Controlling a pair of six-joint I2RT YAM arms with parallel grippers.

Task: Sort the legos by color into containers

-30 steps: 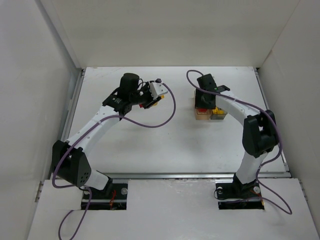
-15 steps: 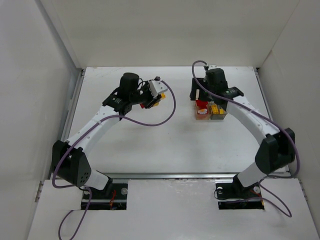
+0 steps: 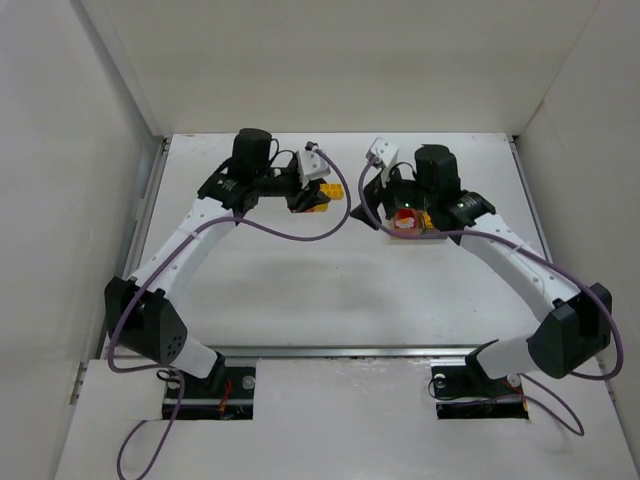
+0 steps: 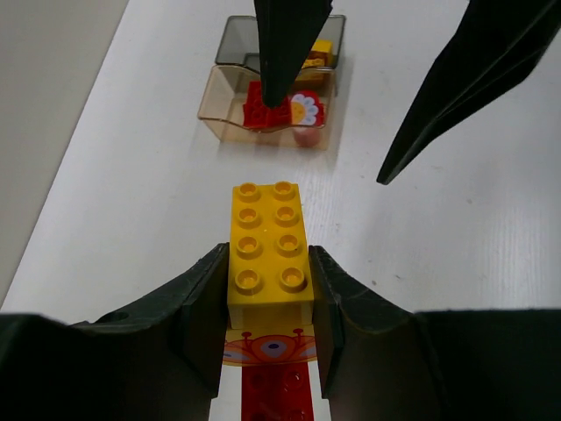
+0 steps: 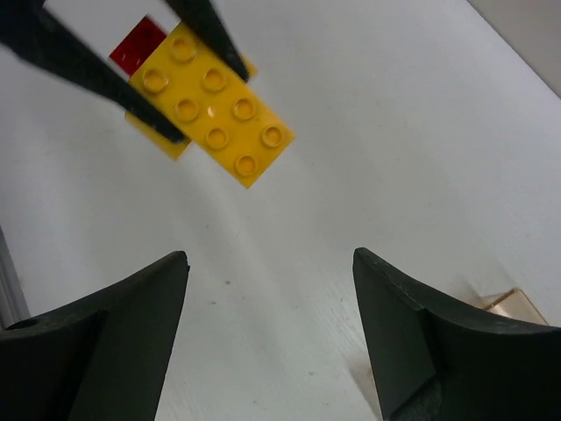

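The left jaws are clenched on a yellow brick (image 4: 267,237). They hold it up over the counter (image 4: 131,202), well away from the bins. A red brick (image 4: 276,395) is stuck under it. The right jaws are wide apart with nothing in them, and they face that brick.

If they pinch it crooked, I think it could pop loose and drop. If the whole stack goes into one bin, the colours get mixed.

I count two sets of jaws and two bins. The amber bin (image 4: 223,118) has red bricks and the grey bin (image 4: 237,39) has yellow. The bricks inside are too bunched to count.
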